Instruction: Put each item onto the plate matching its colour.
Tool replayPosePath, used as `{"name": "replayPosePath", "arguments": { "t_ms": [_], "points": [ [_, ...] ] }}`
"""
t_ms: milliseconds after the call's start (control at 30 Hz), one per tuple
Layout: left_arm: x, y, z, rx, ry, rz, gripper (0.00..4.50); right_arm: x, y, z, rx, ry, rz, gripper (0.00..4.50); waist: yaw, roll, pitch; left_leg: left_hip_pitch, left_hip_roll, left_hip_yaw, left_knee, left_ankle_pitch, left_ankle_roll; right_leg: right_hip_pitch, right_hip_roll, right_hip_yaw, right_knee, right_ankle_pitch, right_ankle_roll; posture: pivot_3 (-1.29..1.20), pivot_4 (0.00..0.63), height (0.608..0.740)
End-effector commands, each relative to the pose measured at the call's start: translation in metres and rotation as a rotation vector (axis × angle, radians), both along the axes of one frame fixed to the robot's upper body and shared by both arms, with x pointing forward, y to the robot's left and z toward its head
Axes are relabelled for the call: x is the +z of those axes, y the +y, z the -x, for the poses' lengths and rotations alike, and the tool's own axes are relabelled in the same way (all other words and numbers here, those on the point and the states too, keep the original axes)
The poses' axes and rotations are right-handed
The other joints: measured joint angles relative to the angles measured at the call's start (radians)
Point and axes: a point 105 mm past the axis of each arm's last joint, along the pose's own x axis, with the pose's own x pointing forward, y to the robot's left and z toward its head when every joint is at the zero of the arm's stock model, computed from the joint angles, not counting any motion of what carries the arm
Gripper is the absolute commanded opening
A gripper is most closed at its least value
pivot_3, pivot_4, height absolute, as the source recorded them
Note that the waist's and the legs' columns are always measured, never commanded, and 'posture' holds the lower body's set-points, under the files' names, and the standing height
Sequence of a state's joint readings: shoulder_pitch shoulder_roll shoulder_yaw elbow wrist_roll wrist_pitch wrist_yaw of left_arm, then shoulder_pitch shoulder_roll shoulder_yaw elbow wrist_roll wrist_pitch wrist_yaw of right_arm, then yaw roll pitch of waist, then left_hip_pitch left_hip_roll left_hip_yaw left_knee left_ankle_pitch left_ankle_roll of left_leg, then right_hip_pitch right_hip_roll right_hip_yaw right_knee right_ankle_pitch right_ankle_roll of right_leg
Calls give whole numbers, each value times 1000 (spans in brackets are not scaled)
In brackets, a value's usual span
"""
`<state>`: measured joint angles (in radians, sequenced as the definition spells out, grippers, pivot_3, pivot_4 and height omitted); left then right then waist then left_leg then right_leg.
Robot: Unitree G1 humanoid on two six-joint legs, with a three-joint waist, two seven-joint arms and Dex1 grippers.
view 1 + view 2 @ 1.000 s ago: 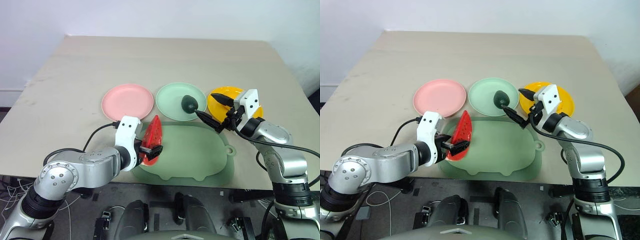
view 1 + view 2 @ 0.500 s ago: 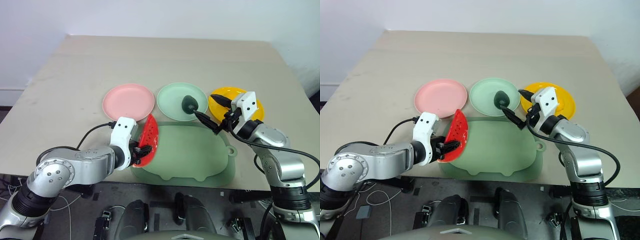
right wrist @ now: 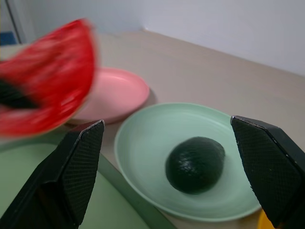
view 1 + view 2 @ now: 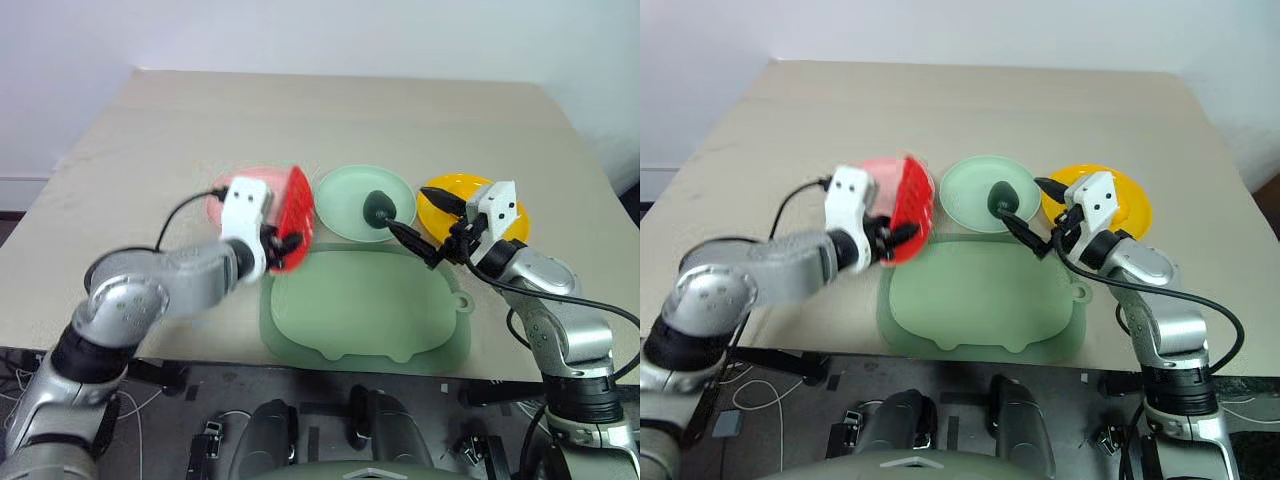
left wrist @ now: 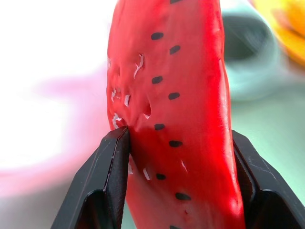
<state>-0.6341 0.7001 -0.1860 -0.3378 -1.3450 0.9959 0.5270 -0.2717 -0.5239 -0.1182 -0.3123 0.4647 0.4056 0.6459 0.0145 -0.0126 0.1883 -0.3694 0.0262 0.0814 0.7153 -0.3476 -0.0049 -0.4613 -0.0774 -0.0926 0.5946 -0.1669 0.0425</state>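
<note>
My left gripper [image 4: 283, 240] is shut on the red watermelon wedge [image 4: 293, 212], holding it in the air over the near right edge of the pink plate [image 3: 119, 93]. In the left wrist view both black fingers [image 5: 112, 181] press the wedge [image 5: 176, 95] from either side. The dark green avocado [image 4: 378, 207] lies on the mint green plate [image 4: 345, 195]. My right gripper [image 4: 425, 222] stands open just right of the avocado, between the green plate and the yellow plate [image 4: 447, 192]. Its wrist view shows the avocado [image 3: 195, 164] ahead between its fingers [image 3: 78, 167].
A large pale green rounded tray [image 4: 365, 310] lies at the table's near edge, below the three plates. The beige table [image 4: 330, 110] stretches bare behind the plates.
My left gripper closed on the watermelon wedge at the tray's left edge, then lifted it up and forward over the pink plate's edge. The right arm stayed in place.
</note>
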Motion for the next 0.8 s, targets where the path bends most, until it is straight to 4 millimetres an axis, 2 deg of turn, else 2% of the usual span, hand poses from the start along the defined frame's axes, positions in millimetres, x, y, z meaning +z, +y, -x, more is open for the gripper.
{"name": "replayPosePath", "arguments": {
  "t_ms": [33,133,267,433,500,733,800],
  "points": [
    [5,27,-41,162,-5,-13,2268,10,8,9,41,-41,3,4500,0,0,0,0,0,1,0,0,0,0,0,0,0,0,0,0,150,740],
    [2,35,-67,226,19,14,2268,10,14,10,43,-44,-6,4500,-2,0,0,0,0,2,0,0,0,0,0,-1,0,0,0,0,150,740],
    [-5,33,-79,235,56,60,2268,10,15,12,29,-49,-14,4500,-2,0,0,-2,0,2,0,0,0,-1,0,-1,-1,0,1,0,150,740],
    [-4,29,-80,218,51,82,3889,7,11,15,-6,-44,-13,4500,-1,-1,0,-2,0,2,0,0,0,-1,-1,-1,-1,0,1,0,150,740],
    [3,29,-79,210,20,73,4467,6,8,16,-12,-40,-11,4500,-2,-1,0,-2,0,2,1,0,0,-1,-1,-1,0,0,1,0,150,740],
    [41,37,-58,178,-117,130,4467,1,-1,13,-21,-17,8,4500,-3,-1,1,-2,1,-1,1,0,0,-2,-1,-1,0,0,1,0,150,740],
    [56,45,-46,156,-219,126,4467,-1,-6,10,-29,-5,18,4500,-3,-1,1,-2,1,-1,1,0,0,-2,-1,-1,0,0,1,0,150,740]
  ]
}}
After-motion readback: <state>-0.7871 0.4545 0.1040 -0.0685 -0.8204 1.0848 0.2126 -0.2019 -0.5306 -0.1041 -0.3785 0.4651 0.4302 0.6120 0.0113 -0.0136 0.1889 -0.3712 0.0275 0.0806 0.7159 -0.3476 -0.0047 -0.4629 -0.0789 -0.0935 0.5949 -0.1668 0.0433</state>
